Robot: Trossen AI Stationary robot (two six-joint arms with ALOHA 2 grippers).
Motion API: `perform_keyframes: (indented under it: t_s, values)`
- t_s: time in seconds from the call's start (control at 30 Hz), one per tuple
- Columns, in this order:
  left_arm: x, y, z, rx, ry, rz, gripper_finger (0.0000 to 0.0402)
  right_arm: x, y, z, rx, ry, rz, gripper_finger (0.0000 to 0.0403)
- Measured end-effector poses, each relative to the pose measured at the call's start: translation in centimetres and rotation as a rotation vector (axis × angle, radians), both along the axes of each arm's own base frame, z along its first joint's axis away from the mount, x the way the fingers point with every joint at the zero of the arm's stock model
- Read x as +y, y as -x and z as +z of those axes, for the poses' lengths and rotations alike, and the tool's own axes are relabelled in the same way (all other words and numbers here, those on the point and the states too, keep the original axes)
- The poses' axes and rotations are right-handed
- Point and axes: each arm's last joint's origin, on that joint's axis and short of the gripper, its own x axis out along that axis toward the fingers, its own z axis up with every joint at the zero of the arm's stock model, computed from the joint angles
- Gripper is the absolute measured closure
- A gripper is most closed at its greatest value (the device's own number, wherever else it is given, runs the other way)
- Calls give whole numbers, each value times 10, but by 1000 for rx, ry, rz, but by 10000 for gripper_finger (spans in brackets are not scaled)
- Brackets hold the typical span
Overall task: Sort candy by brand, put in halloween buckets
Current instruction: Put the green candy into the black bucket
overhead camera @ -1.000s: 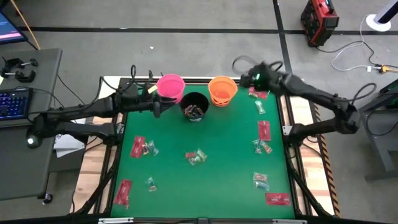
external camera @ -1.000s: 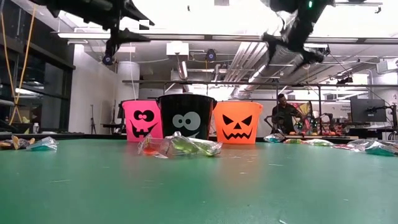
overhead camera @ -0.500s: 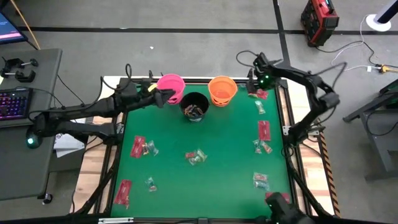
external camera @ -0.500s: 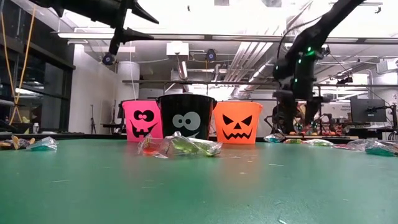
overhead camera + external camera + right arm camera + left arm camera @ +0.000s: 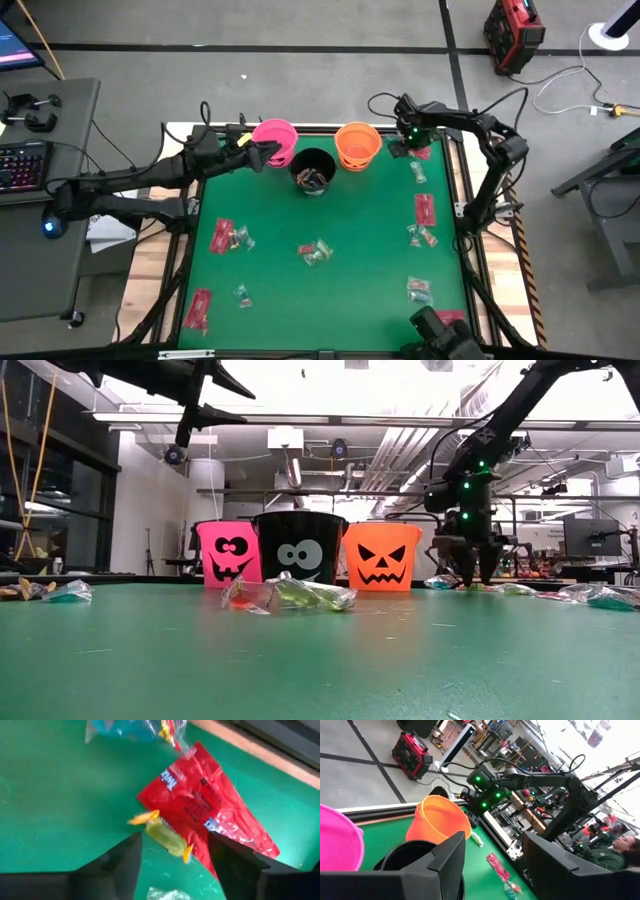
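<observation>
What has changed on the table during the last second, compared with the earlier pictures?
The right gripper came down beside the orange bucket, at the far right corner, and now hangs open over a red packet and a yellow-wrapped piece, gripping nothing. The left gripper stayed near the pink bucket. Buckets and candy stayed put.

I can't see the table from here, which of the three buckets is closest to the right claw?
The orange bucket: the right claw hovers just beside it, with the black and pink ones farther off.

Three buckets point(image 5: 314, 152) stand at the table's point(image 5: 350, 300) far edge — candy point(image 5: 316, 252) scattered before them.
</observation>
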Motion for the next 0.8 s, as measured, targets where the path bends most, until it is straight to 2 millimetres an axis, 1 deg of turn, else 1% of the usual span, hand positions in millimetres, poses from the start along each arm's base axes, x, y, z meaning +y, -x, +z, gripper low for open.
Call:
perform_keyframes:
  t_s: [0.13,0.27,0.4,0.67,0.73,0.8]
  values:
    - [0,0,0,5,2,0,216,1,-2,0,-15,-14,53,230]
    - [0,0,-1,11,-6,-2,216,4,-6,0,-11,-12,130,253]
    - [0,0,-1,16,-11,-9,216,6,-11,-2,-1,-10,173,257]
    - [0,0,-1,16,-11,-14,216,5,-14,-13,17,-42,171,261]
    - [-1,0,-1,15,-8,-32,216,7,-16,-13,19,-43,179,276]
    - [-1,0,-1,15,-9,-41,216,11,-17,-10,23,-46,190,310]
